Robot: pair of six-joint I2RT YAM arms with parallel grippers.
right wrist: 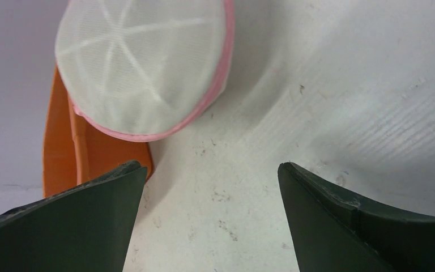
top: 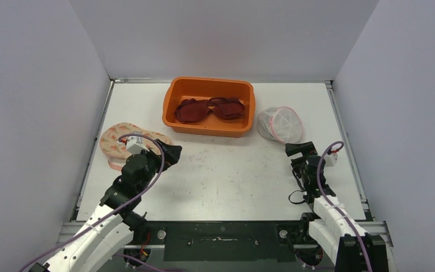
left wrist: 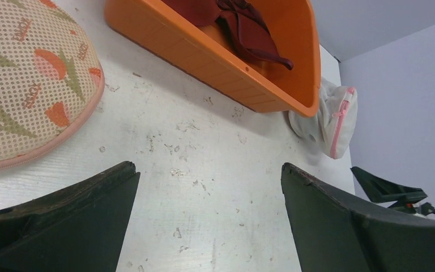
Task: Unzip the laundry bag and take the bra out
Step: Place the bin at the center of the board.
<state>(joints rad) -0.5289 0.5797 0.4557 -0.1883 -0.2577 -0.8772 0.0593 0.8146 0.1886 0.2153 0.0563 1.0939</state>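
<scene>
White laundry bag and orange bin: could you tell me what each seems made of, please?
White laundry bag: fine matte mesh fabric, apparently; translucent weave, sewn ribs, pink zipper trim. Orange bin: likely moulded plastic; smooth, slightly glossy rigid walls.

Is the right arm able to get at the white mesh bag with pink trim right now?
Likely yes: the open right hand faces the white mesh bag with pink trim, only bare table between them.
</scene>
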